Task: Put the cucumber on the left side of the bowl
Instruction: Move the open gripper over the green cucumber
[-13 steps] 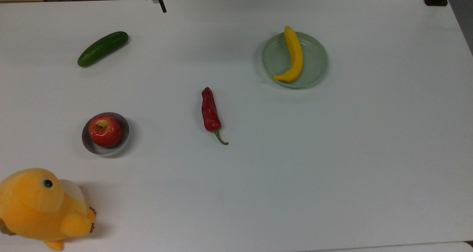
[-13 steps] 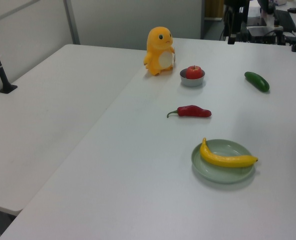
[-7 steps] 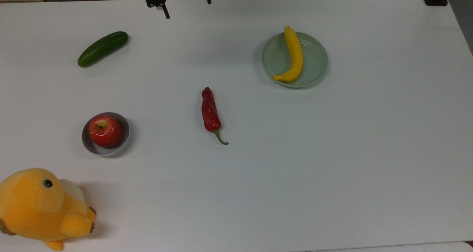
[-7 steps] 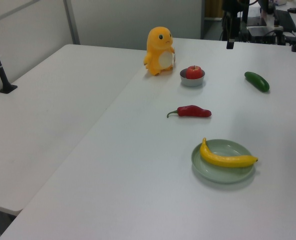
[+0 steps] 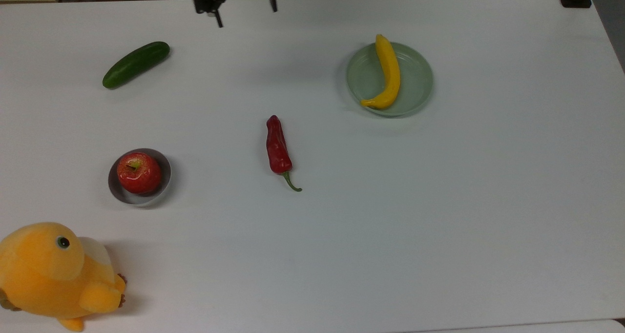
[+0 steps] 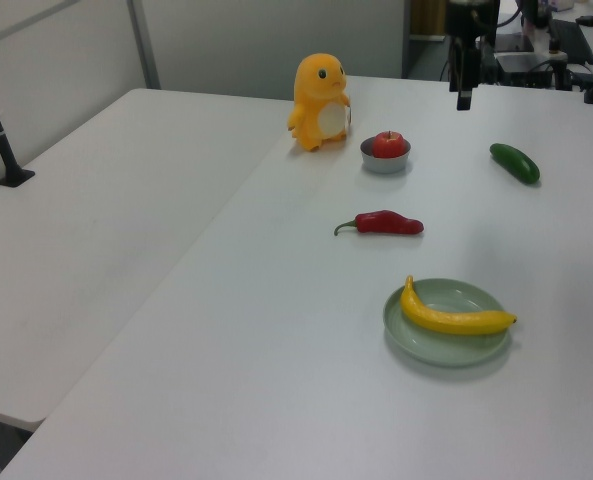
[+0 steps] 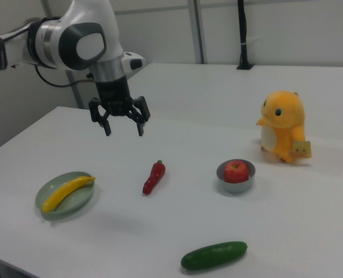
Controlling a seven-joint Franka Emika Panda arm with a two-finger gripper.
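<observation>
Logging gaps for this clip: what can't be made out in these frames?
- Inside of the small grey bowl: covered by the red apple, top view.
- Orange plush toy: cut by the top view's left edge.
- Black two-finger gripper: its upper part cut by the top view's top edge.

banana [image 5: 387,74] on green plate [image 5: 419,84] | red chili [image 5: 278,150] | apple [image 5: 139,173] | plush toy [image 5: 51,274]

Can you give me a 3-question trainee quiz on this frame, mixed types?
1. True or false: the cucumber lies in the bowl.
2. What rests on the plate? A) banana B) chili pepper C) apple
3. Is the gripper open or shut?

Key:
1. False; it lies on the table, apart from the bowl, which holds the apple.
2. A, the banana.
3. Open, holding nothing, above the table.
</observation>
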